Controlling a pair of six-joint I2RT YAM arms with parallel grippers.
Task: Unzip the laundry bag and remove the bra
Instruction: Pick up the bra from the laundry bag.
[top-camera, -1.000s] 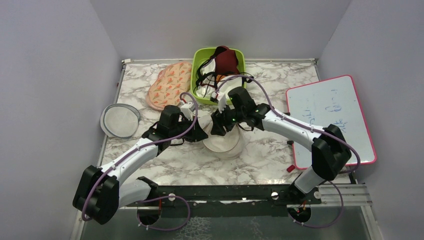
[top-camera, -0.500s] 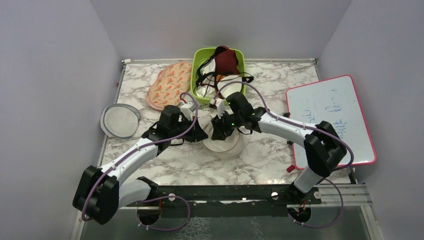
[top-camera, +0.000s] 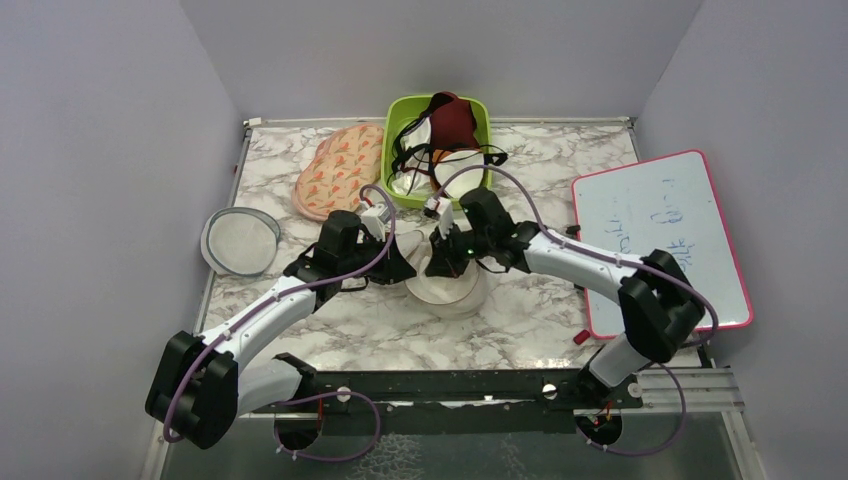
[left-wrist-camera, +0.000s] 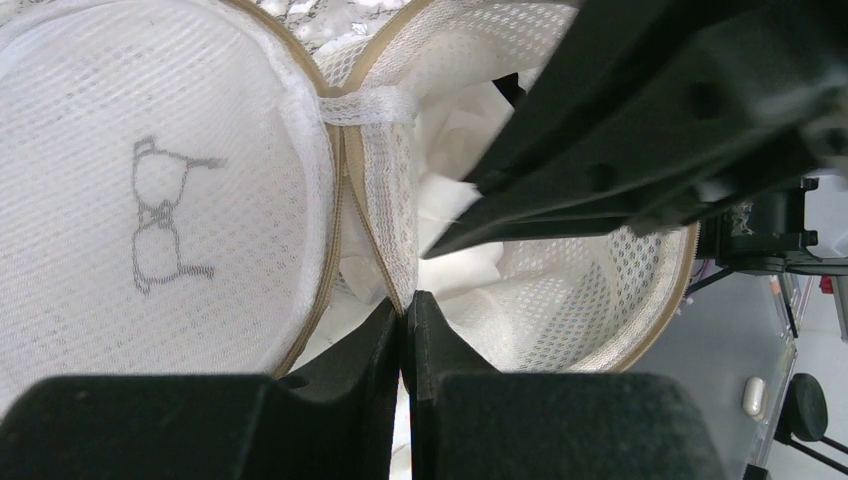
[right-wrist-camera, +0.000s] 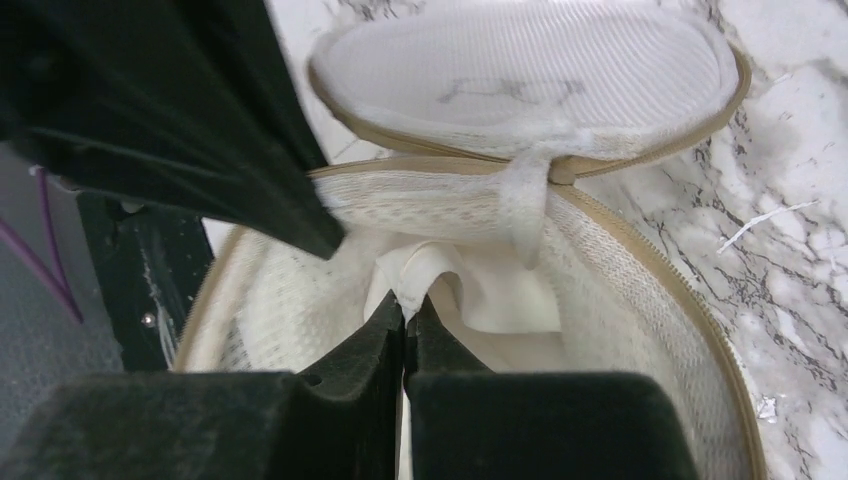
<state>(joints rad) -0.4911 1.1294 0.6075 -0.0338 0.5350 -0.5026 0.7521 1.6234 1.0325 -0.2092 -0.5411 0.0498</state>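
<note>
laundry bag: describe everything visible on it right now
The laundry bag is a round cream mesh pod with tan zip tape round both rims, lying unzipped on the marble table. Its lid, drawn with black spectacles, is flipped open, hinged by a white strap. The left gripper pinches the base's rim; the right gripper pinches white fabric inside.

Coarse open-weave white mesh cloth of the laundry bag (left-wrist-camera: 100, 150) with tan woven zip tape, smooth matt white cloth (right-wrist-camera: 500, 295) bunched inside it, my fingers (right-wrist-camera: 350, 395) matt black plastic, faintly grainy, counter (right-wrist-camera: 790, 120) smooth and marble-patterned with a slight sheen
</note>
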